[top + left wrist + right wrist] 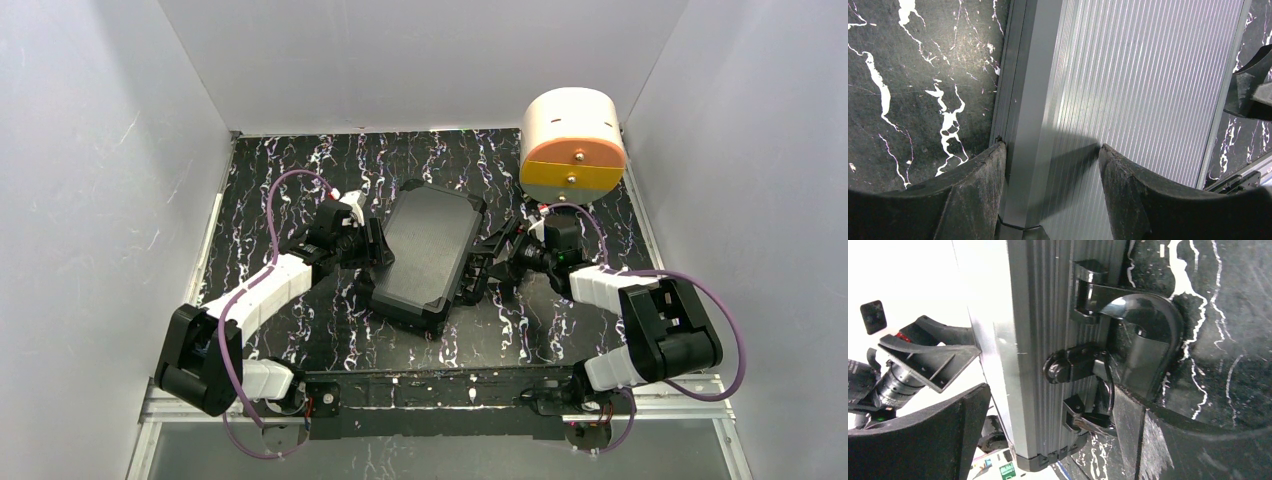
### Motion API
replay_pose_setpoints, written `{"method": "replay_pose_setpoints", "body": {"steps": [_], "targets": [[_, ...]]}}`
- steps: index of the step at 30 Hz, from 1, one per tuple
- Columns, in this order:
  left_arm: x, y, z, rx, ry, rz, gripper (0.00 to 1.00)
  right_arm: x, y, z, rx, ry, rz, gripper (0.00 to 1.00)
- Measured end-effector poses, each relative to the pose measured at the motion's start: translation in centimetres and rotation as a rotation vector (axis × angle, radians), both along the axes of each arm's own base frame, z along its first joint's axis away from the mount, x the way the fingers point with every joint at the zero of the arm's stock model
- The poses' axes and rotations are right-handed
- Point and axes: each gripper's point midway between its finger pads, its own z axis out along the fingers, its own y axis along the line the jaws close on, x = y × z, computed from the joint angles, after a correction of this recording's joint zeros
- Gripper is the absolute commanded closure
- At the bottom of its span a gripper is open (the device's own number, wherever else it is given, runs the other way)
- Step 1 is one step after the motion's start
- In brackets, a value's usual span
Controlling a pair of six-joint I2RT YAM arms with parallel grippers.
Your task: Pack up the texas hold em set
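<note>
On the black, white-veined desk, between the two arms, lies the briefcase. It is closed, its dark ribbed lid facing up and its long axis running away from the arm bases with a slight lean to the right. None of the chips, cards or buttons can be seen.

At the far right corner, well apart from the case, a white-and-orange cylindrical box lies on its side with its orange, yellow and grey round end facing the camera.

Against the case's left edge sits the left end effector. Its jaws are partway apart and straddle the smooth metal edge strip, one fingertip at the side toward the desk and the other on the ribbed panel. Both tips appear to touch the case, but I cannot tell whether they are pressing on it.

At the opposite edge, the right end effector is spread wide and clamps nothing. The case's handle side stands between its fingers.

The black handle arches out from that side, just beside the right-hand finger. Below the handle's mount, a small black latch sits on the ribbed side wall.
</note>
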Motion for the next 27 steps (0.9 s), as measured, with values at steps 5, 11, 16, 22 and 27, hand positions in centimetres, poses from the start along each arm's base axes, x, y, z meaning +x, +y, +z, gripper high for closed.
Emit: {"method": "replay_pose_setpoints", "body": {"steps": [5,11,16,22,27], "targets": [[0.0,0.0,0.0,0.000,0.001,0.001,0.41,0.5,0.6,1.1,0.019,-0.028,0.031,0.12],[0.1,0.0,0.0,0.000,-0.001,0.001,0.41,1.1,2.1,1.4,0.019,-0.028,0.077,0.26],[0.2,0.0,0.0,-0.001,-0.002,0.002,0.41,1.1,2.7,0.9,-0.007,-0.008,0.098,0.44],[0.2,0.0,0.0,-0.002,-0.003,0.003,0.41,1.2,2.5,0.8,-0.030,0.010,0.103,0.50],[0.2,0.0,0.0,-0.003,-0.004,0.003,0.41,1.3,2.4,0.8,-0.046,0.009,0.107,0.31]]}}
